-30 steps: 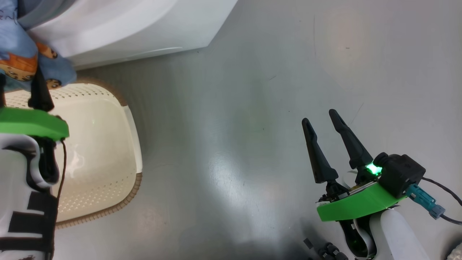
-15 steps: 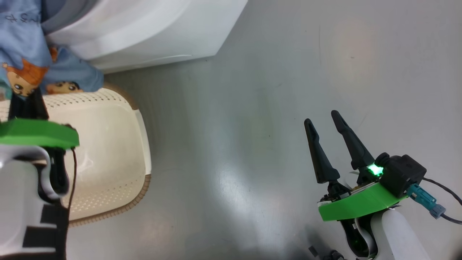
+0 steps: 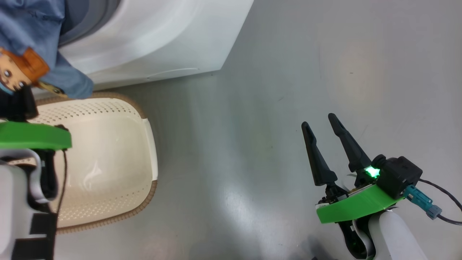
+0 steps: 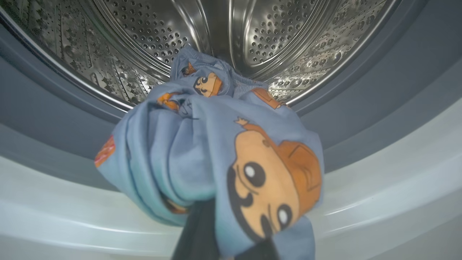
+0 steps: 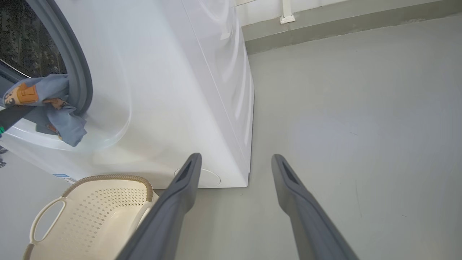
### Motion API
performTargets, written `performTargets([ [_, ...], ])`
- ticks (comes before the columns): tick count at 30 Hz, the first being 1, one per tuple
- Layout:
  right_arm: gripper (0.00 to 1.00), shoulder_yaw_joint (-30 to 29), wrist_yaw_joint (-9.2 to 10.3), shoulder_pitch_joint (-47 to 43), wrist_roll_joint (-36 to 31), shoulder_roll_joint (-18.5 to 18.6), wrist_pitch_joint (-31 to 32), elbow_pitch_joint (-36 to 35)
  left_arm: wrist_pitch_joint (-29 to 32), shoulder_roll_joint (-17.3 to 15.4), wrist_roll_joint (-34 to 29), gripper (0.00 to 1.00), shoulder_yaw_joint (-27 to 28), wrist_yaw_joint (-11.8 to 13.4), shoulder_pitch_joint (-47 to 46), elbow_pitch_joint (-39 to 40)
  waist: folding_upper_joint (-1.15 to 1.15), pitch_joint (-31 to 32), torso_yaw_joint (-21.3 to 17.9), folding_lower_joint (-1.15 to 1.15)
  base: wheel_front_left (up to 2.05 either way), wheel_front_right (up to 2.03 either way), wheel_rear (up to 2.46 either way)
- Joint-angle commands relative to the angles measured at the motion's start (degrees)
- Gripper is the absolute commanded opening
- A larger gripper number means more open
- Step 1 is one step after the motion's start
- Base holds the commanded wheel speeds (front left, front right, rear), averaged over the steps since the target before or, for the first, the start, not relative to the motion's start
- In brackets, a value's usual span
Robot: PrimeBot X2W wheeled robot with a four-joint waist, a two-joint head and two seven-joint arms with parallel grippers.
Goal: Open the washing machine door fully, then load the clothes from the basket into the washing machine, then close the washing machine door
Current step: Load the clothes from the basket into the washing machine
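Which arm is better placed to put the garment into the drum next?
Left. The left gripper is shut on the garment at the drum mouth; the right gripper hangs open over the floor beside the washer.

Head camera looks down on floor (image 3: pixel 252 126) and basket (image 3: pixel 108 151); left wrist camera faces the drum (image 4: pixel 288 36) closely; right wrist camera shares the basket.

Drum (image 4: pixel 288 36): mouth open above; lower middle blocked by bunched clothes (image 4: pixel 216 155) at the gasket (image 4: pixel 361 108) lip. Floor (image 3: pixel 270 126) right of washing machine (image 3: pixel 162 36): wide open passage. Basket (image 3: pixel 90 108): stands just before the machine front, beneath the clothes.
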State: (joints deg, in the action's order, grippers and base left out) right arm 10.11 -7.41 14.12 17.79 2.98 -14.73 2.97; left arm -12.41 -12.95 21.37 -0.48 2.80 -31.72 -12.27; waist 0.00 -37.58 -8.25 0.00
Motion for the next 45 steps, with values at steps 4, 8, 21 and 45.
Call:
performTargets([
  [4, 1.00, 1.7, -0.08, -2.1, 0.8, -0.1, -0.3, -0.9, 2.8, -4.3, -1.7, 0.00, 1.6, 1.2, -1.5, 5.0, 0.00, 1.0, -0.8, 0.00, 0.00, 0.00, 0.00],
  [8, 1.00, 1.9, -0.08, -2.3, 1.2, -0.1, -0.3, -0.8, 5.2, -5.9, -2.9, 0.00, 1.4, 2.0, -3.9, 7.1, 0.00, 1.5, -1.5, 0.00, 0.00, 0.00, 0.00],
  [21, 1.00, 2.5, -0.08, -1.9, 1.7, -0.1, -0.3, -1.2, 11.6, -10.4, -4.4, 0.00, 0.1, 1.8, -18.4, -0.7, 0.00, 0.2, -3.4, 0.00, 0.00, 0.00, 0.00],
  [45, 1.00, 2.3, -0.08, -1.4, 1.0, -0.1, -0.3, -2.2, 11.4, -13.1, -5.2, 0.00, -4.3, -3.3, -41.5, -23.3, 0.00, -7.8, -3.5, 0.00, 0.00, 0.00, 0.00],
])
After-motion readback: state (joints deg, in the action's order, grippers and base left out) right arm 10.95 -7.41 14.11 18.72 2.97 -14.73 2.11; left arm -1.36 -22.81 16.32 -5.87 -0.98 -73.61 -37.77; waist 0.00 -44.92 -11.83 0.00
